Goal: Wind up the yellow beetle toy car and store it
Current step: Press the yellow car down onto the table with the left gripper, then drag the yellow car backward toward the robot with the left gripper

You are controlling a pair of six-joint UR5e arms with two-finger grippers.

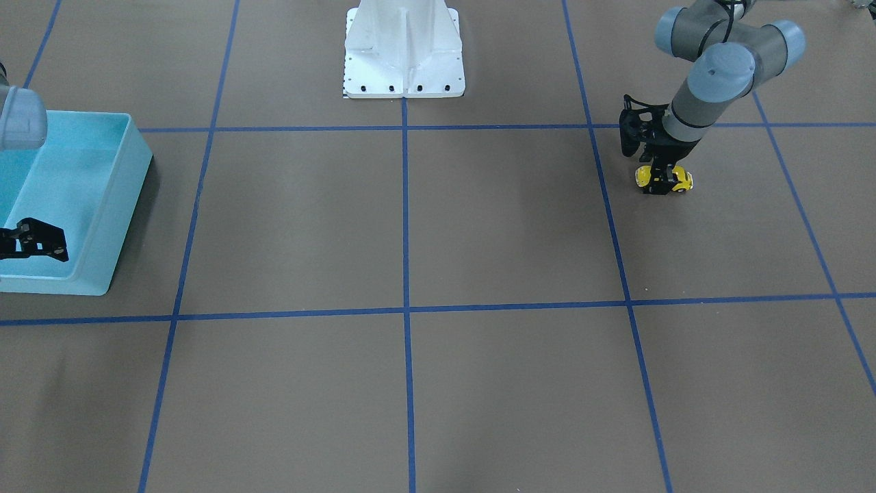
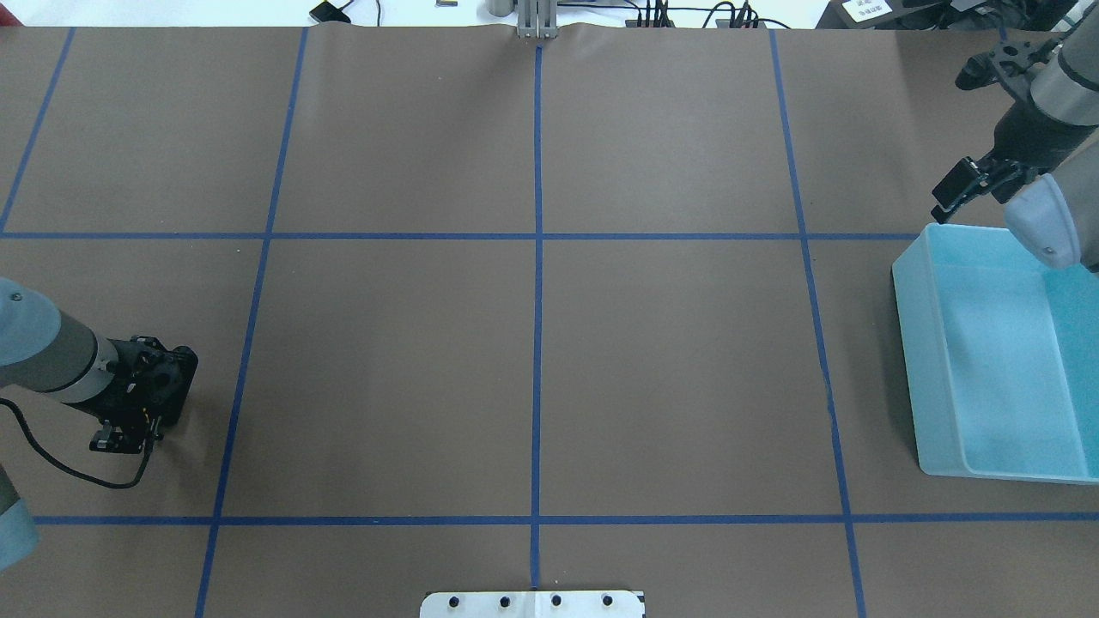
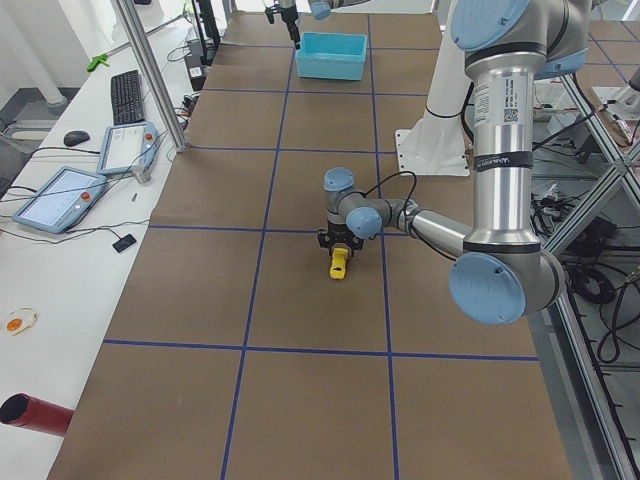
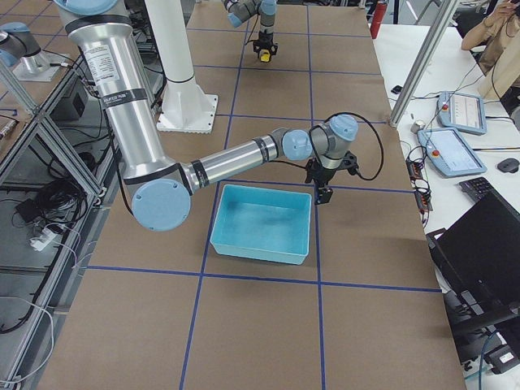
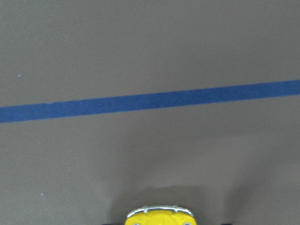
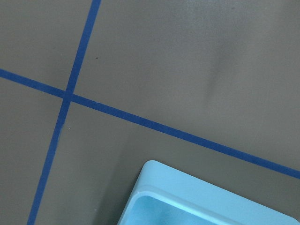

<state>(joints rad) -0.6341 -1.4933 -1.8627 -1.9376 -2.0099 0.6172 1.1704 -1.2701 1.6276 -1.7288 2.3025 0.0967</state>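
The left end effector (image 1: 662, 183) points straight down at the worktop (image 1: 479, 226), and its two black fingers are closing around the yellow beetle toy car (image 1: 681, 180) across the middle of its body. The car's rounded ends stick out on either side of the fingers. The car sits level and very low, directly beneath this end effector's wrist. Its shadow lies close under it, but the views do not show whether the wheels touch the brown surface. In the left wrist view, only the car's yellow nose and pale bumper show at the bottom edge. A short way ahead of that nose, a blue tape line (image 5: 150, 101) crosses the worktop from side to side. Farther from this end effector, toward the middle of the robot's side of the worktop, stands the white robot base (image 1: 404, 55). Well apart from the car, at the opposite end of the worktop, the right end effector (image 4: 322, 195) hangs pointing down, just outside one corner of a light blue bin (image 1: 120, 219). The bin's rim lies just beside and below it. Its fingers hold nothing, and I cannot tell whether they are spread or pressed together. Beyond that corner, in the right wrist view, two tape lines cross (image 6: 65, 96) on the worktop.
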